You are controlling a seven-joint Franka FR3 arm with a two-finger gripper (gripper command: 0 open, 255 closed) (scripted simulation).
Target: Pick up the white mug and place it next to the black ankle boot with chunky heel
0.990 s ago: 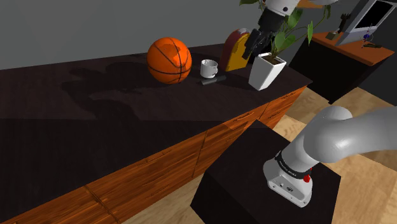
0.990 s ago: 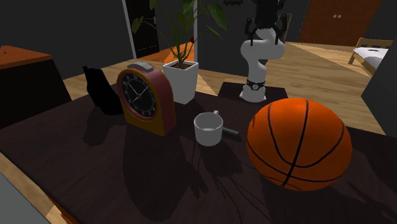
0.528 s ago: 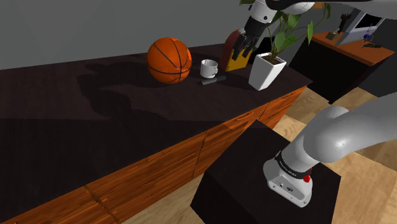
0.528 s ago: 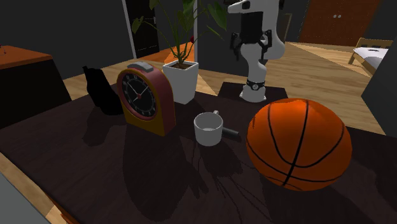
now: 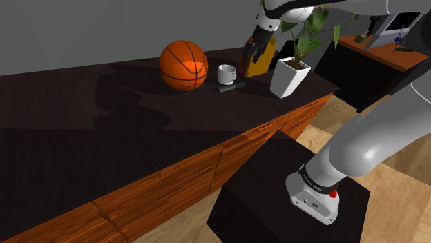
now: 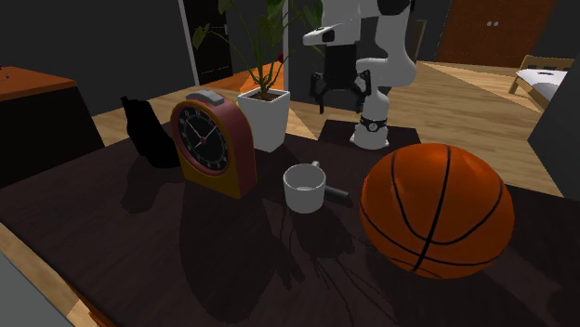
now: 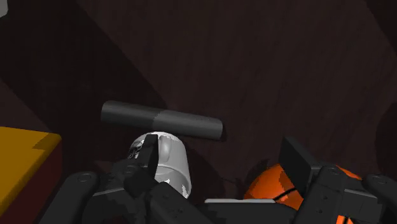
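dark countertop (image 5: 83,114) carries basketball (image 5: 184,65), white mug (image 5: 226,73), grey cylinder (image 5: 233,86), clock (image 6: 212,144), potted plant (image 5: 289,77), black boot (image 6: 144,132).

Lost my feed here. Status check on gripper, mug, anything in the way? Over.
Gripper open, empty, hovering near mug. Mug upright on table, dark cylinder beside it. Clock stands between mug and boot.

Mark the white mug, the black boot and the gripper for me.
white mug (image 6: 303,199), second exterior view, on its outer wall below the rim.
black boot (image 6: 147,135), second exterior view, on the middle of its body.
gripper (image 6: 341,102), second exterior view, midway between its open fingertips.
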